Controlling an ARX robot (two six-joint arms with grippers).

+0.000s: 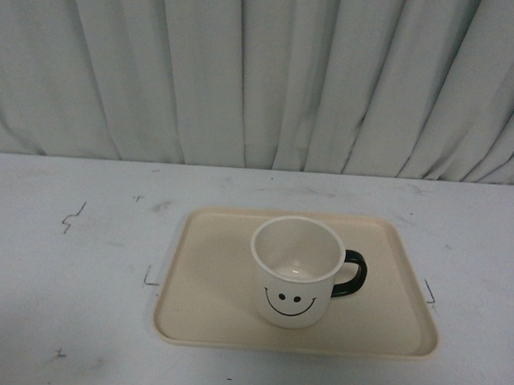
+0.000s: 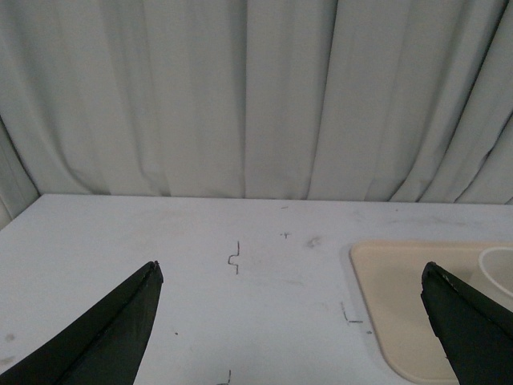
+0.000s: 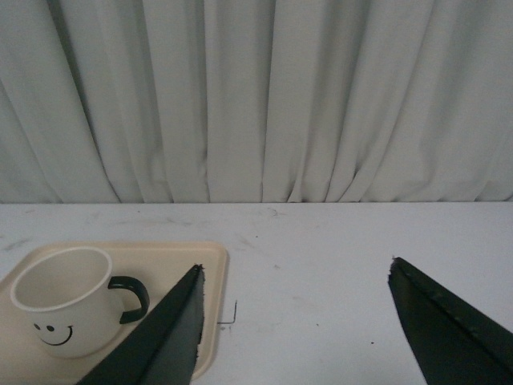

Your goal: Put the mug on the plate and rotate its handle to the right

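The cream-white mug (image 1: 296,272) stands upright on the beige plate (image 1: 211,292), smiley face toward the camera. Its black handle (image 1: 353,274) points right. The mug also shows in the right wrist view (image 3: 62,301) with its handle (image 3: 132,297), on the plate (image 3: 180,261). The plate's corner (image 2: 393,289) and a bit of the mug's rim (image 2: 498,265) show in the left wrist view. My left gripper (image 2: 290,269) is open and empty over bare table left of the plate. My right gripper (image 3: 296,269) is open and empty, right of the plate. Neither gripper shows in the front view.
A white table (image 1: 77,262) with small black pen marks (image 1: 74,216) holds the plate. A pleated white curtain (image 1: 261,74) hangs along the table's far edge.
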